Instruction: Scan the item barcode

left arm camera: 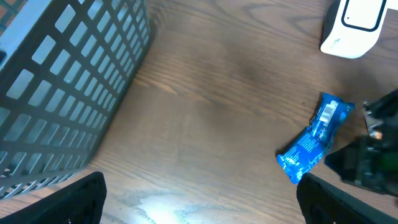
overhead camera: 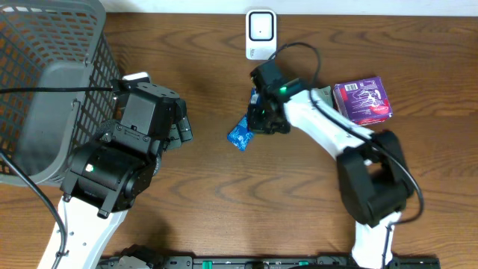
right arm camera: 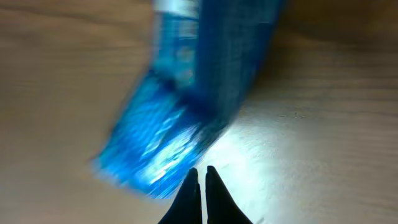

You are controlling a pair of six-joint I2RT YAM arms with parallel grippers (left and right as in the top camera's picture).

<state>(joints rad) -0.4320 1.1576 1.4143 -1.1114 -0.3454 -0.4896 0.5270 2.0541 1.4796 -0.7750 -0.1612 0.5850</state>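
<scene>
At the middle of the surface, overhead, a crinkly blue plastic packet (overhead camera: 240,135) lies just beside the right fingers (overhead camera: 258,118). Left wrist view: left fingers (left arm camera: 74,199) spread wide, empty. Right wrist view: right fingers (right arm camera: 189,199) pressed together, empty. The packet is likely light, soft and slippery, so pinch a sealed end.

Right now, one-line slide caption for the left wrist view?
Open left gripper above wooden table: blue packet lying near white scanner, grey basket at left.

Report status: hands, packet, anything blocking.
Left hand open, near basket. Right hand shut, empty, beside packet. Packet on table, short of scanner; nothing between.
</scene>
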